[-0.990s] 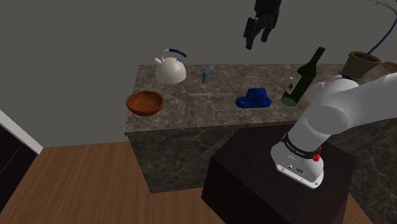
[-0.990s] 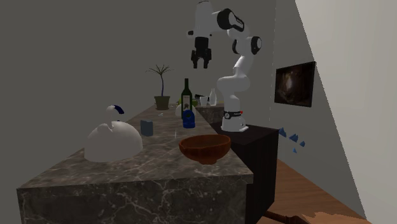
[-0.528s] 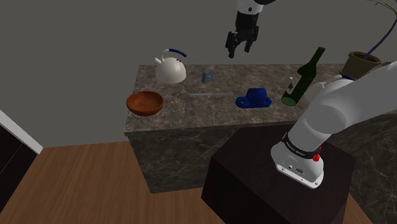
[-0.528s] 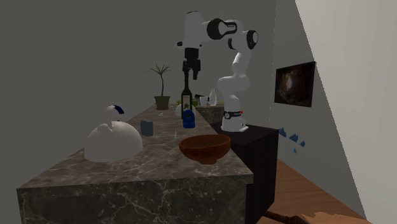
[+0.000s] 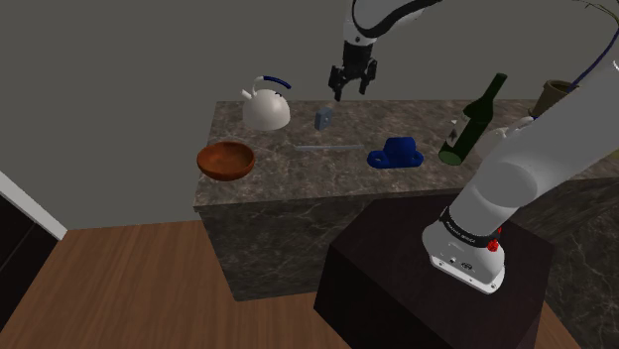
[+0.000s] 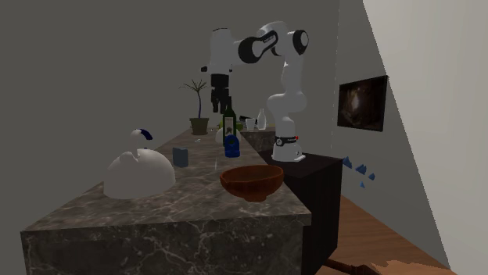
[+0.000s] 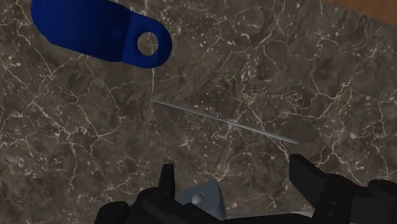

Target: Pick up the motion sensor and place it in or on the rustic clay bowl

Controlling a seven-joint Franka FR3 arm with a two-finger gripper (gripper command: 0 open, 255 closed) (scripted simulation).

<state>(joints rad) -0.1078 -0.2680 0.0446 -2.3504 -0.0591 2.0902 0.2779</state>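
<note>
Evidently nothing is grasped yet: the gripper (image 7: 232, 167) hovers wide open and empty above the motion sensor (image 5: 323, 119), well apart from the reddish-brown bowl (image 5: 225, 160).

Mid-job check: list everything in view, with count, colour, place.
counter: one, dark marble, on the wood floor
kettle: one, white with blue handle, counter's far side
motion sensor: one, pale grey-blue, beside the kettle
bowl: one, reddish brown, counter's end near the kettle
thin rod: one, grey, mid-counter
bracket-like part: one, blue, beside the rod
bottle: one, dark green, past the blue part
potted plant: one, brownish pot, beyond the bottle
stand: one, black, by the counter
gripper: one, black, open, above the motion sensor
</note>
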